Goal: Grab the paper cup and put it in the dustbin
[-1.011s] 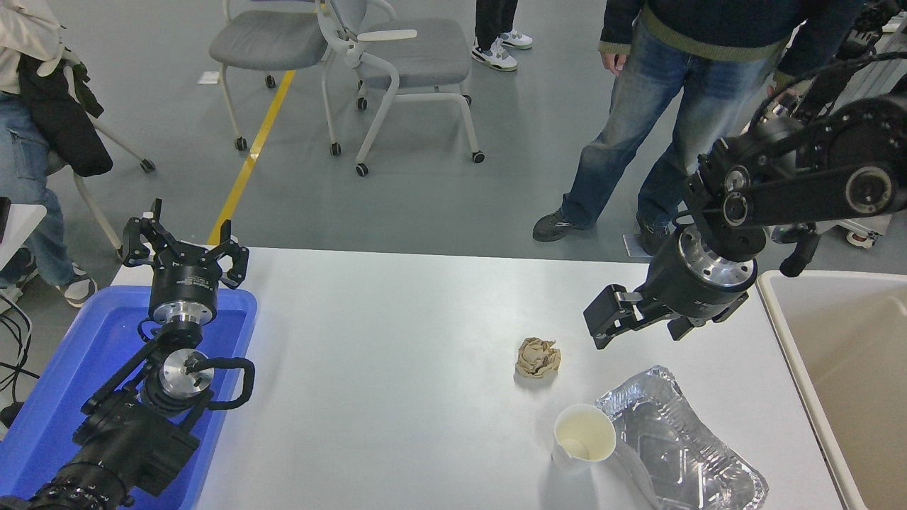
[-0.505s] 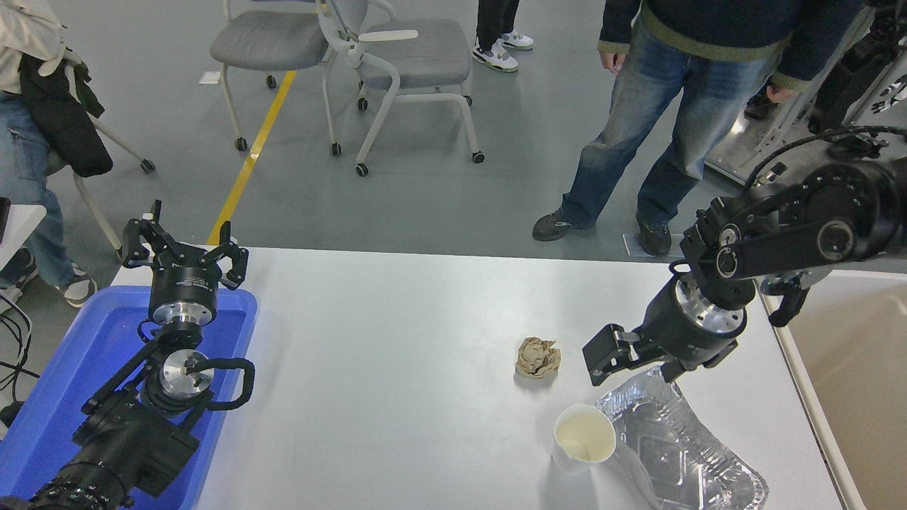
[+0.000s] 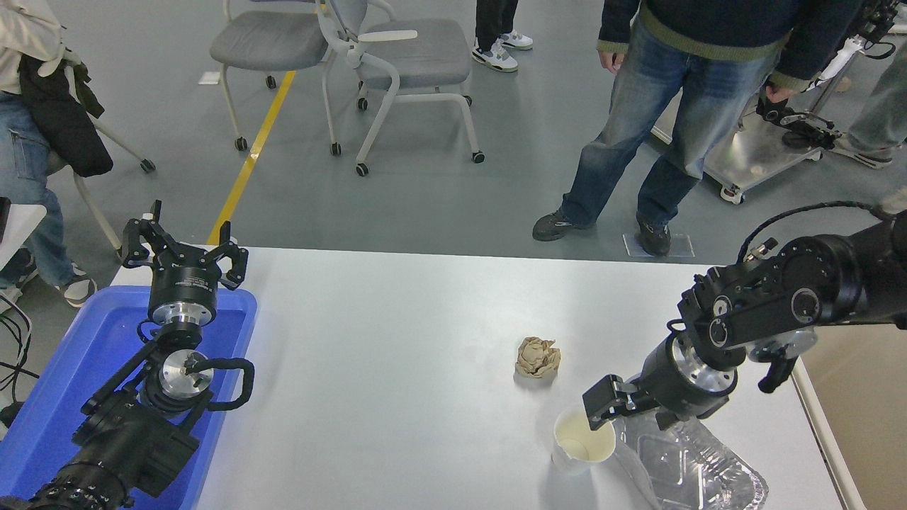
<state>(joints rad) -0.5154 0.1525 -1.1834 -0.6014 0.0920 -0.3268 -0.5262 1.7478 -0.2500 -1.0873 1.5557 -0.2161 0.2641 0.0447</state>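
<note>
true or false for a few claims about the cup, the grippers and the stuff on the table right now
1. The cup stands upright on the table. True.
2. The right gripper has lifted the cup. False: the gripper is at the cup's rim, cup not raised.
3. The paper ball sits inside the cup. False: it lies apart on the table.
4. The left gripper is over the blue tray's far end. True.
5. The foil tray lies right of the cup. True.

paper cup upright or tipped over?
Upright. The paper cup stands on the white table with its round rim facing up and the cream inside visible, beside the foil tray.
</note>
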